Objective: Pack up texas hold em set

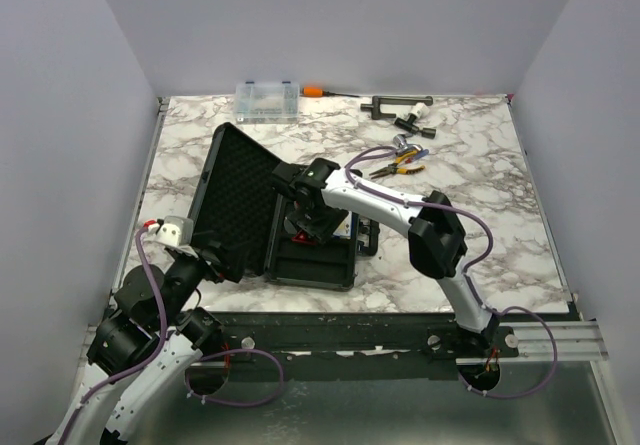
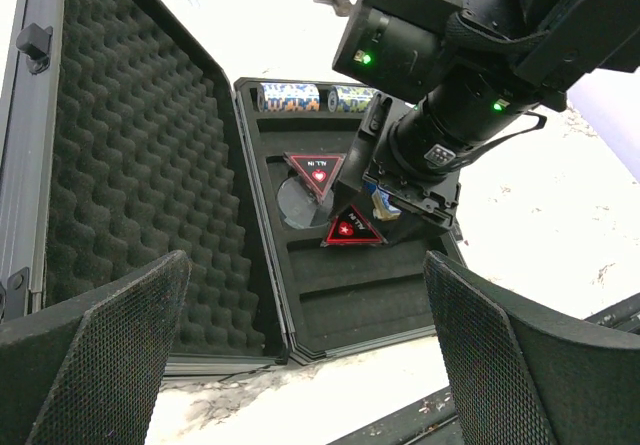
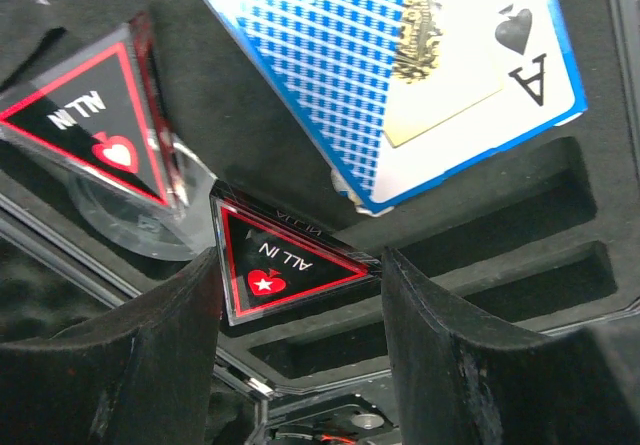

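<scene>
The black briefcase lies open on the table, its foam-lined lid (image 1: 235,190) propped up at the left and its moulded tray (image 1: 312,263) flat. In the left wrist view the tray (image 2: 370,295) holds two red-black triangles (image 2: 317,173) (image 2: 350,228), a clear disc (image 2: 290,203) and chip rolls (image 2: 290,96). My right gripper (image 1: 310,227) hovers low over the tray, partly closed, with the nearer triangle (image 3: 275,260) held between its fingertips (image 3: 170,365). The blue-faced card deck (image 3: 400,55) lies slanted across the tray slots. My left gripper (image 2: 310,365) is open and empty at the case's near edge.
A clear plastic compartment box (image 1: 267,99) and an orange-handled screwdriver (image 1: 320,91) lie at the back edge. A black clamp tool (image 1: 395,105) and pliers (image 1: 400,168) lie at back right. White walls enclose the marble table (image 1: 480,215).
</scene>
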You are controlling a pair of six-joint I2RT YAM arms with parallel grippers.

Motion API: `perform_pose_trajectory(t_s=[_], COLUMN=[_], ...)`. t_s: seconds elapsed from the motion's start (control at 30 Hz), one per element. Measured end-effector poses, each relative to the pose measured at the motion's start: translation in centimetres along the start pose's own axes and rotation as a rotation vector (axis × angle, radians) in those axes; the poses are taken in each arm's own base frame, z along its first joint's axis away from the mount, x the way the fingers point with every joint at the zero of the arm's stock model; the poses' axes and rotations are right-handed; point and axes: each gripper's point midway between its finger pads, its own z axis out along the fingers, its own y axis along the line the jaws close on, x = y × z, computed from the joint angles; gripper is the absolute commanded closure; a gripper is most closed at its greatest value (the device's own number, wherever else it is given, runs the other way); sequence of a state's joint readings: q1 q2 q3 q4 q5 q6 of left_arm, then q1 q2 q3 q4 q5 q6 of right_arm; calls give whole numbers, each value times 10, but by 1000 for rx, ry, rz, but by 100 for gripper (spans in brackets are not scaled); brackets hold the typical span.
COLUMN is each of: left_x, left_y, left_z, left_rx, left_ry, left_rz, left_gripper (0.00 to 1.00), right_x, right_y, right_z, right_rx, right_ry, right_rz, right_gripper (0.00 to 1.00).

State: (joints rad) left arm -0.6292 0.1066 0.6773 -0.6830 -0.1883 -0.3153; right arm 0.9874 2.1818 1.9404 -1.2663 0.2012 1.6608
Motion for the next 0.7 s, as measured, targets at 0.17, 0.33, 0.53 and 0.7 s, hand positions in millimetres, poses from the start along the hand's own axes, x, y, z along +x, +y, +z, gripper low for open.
perform_pose_trajectory(t_s=[0.17,0.33,0.53,0.7], left_x=[-1,-2,-2,-2], left_y=[0,0,0,0], left_z=[-1,-2,-2,-2], left_rx=[2,3,4,4], left_ry=[-5,-11,-11,-11], left_rz=[-1,-2,-2,-2], left_gripper=[2,2,2,2], right_x=[0,-4,-10,-14], right_y=[13,13,14,18], right_z=[-1,3,4,5], right_rx=[-17,-6,-4,-9], right_ry=[-2,-4,-5,-5], right_rz=[4,12,21,14], right_gripper=[72,72,72,72])
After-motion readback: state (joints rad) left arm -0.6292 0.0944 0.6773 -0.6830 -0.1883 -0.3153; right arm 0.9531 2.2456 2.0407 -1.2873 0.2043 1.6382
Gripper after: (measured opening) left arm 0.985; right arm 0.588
